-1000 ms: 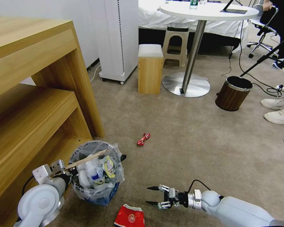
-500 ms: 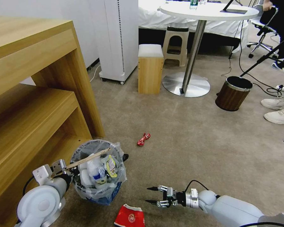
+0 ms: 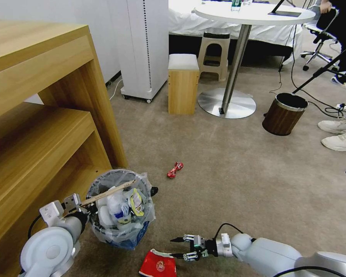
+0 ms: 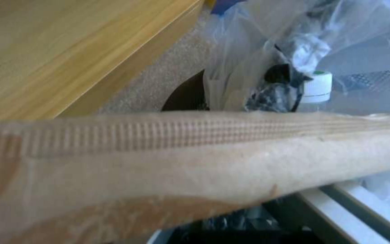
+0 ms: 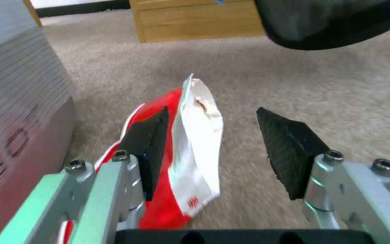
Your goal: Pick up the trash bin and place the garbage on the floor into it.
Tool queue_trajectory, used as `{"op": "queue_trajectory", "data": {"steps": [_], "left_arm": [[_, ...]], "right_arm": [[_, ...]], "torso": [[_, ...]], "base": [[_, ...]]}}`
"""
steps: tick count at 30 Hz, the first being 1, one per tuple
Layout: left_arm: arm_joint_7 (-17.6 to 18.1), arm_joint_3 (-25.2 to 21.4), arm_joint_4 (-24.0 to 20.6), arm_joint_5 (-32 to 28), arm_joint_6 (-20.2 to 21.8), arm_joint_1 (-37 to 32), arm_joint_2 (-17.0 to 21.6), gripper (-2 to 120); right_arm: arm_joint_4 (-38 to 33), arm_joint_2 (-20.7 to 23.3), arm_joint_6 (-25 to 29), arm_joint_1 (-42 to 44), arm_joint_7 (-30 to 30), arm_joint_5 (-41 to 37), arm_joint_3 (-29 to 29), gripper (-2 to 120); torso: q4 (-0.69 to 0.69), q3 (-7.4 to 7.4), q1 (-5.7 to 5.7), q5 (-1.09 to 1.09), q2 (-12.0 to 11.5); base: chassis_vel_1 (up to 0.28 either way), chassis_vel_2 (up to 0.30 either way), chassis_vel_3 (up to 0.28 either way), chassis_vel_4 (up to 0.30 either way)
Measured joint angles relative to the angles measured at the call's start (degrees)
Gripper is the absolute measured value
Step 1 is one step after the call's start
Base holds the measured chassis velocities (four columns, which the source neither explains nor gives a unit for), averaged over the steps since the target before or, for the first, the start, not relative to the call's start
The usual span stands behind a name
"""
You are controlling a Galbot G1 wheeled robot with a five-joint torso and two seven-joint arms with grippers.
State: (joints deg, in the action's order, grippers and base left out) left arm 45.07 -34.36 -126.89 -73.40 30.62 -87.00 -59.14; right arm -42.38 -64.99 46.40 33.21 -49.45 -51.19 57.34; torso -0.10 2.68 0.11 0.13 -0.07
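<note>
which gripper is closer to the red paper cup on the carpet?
Right. The right gripper is open beside the flattened red paper cup, its rim between the fingers. The left gripper is off at the trash bin rim.

Beige short-pile carpet (image 3: 234,169) covers the room. Left: a light wooden shelf unit (image 3: 38,115) with an open lower tier. Far centre: a white cabinet (image 3: 144,46) on casters, a wooden box stool (image 3: 183,82), a beige plastic stool (image 3: 213,54) and a round white table (image 3: 253,13) on a steel pedestal. Far right: a brown wood-grain bin (image 3: 284,113), cables (image 3: 296,86) and an office chair (image 3: 321,36).
</note>
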Motion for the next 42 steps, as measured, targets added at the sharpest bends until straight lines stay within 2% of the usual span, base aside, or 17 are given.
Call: {"op": "queue_trajectory", "data": {"steps": [3, 6, 10, 23, 28, 30, 31, 35, 38, 42], "left_arm": [[-0.02, 0.31, -0.14, 0.06, -0.05, 0.11, -0.01, 0], [-0.02, 0.38, -0.15, 0.17, -0.12, 0.22, -0.09, 0], [-0.09, 0.5, -0.16, 0.3, -0.13, 0.21, -0.25, 0], [-0.23, 0.51, -0.12, 0.51, -0.57, 0.52, -0.19, 0], [-0.32, 0.57, -0.09, 0.6, -0.74, 0.52, -0.23, 0], [-0.37, 0.56, -0.09, 0.69, -0.81, 0.47, -0.28, 0], [-0.42, 0.57, -0.15, 0.75, -0.84, 0.34, -0.34, 0], [-0.48, 0.6, -0.27, 0.81, -0.89, 0.29, -0.42, 0], [-0.59, 0.87, -0.43, 1.15, -0.96, 0.24, -0.64, 0], [-0.66, 1.08, -0.39, 1.28, -0.99, 0.3, -0.65, 0]], "right_arm": [[1.91, -3.01, 0.0, 0.03, -0.59, -0.06, 0.4, 53], [2.52, -4.02, 0.0, 0.04, -0.63, -0.59, 1.17, 53], [3.76, -5.36, 0.0, 0.22, -0.78, -0.84, 1.52, 53], [4.58, -3.55, 0.0, 2.27, -1.1, -1.59, 0.78, 50], [5.02, -3.51, 0.0, 2.49, -1.12, -1.52, 0.23, 38], [5.43, -3.58, 0.0, 2.48, -1.29, -1.43, 0.07, 31], [6.35, -3.94, 0.0, 2.5, -1.64, -1.3, -0.22, 23], [7.23, -4.47, 0.01, 2.7, -2.4, -1.11, -0.85, 16], [8.16, -4.84, 0.05, 3.56, -3.47, -0.49, -2.34, 0], [8.07, -4.55, 0.05, 3.98, -3.86, -0.16, -3.34, 0]], "torso": [[0.01, 0.0, 0.0, 0.03, 0.0], [0.01, 0.0, 0.0, -0.04, 0.0], [0.0, 0.01, 0.0, 0.01, 0.0], [0.0, 0.0, 0.0, 0.01, 0.0], [-0.01, 0.0, 0.0, 0.0, 0.0], [0.0, 0.0, 0.0, 0.0, 0.0], [0.0, 0.0, 0.0, 0.0, 0.0], [0.0, 0.0, 0.0, 0.0, 0.0], [0.0, 0.0, 0.0, 0.01, 0.0], [0.01, 0.0, 0.0, 0.02, 0.0]], "base": [[0.0, 0.0, 0.0, 0.0], [0.0, 0.0, 0.0, 0.0], [0.0, 0.0, 0.0, 0.0], [0.0, 0.0, 0.0, 0.0], [0.0, 0.0, 0.0, 0.0], [0.0, 0.0, 0.0, 0.0], [0.0, 0.0, 0.0, 0.0], [0.0, 0.0, 0.0, 0.0], [0.0, 0.0, 0.0, 0.0], [0.0, 0.0, 0.0, 0.0]]}}
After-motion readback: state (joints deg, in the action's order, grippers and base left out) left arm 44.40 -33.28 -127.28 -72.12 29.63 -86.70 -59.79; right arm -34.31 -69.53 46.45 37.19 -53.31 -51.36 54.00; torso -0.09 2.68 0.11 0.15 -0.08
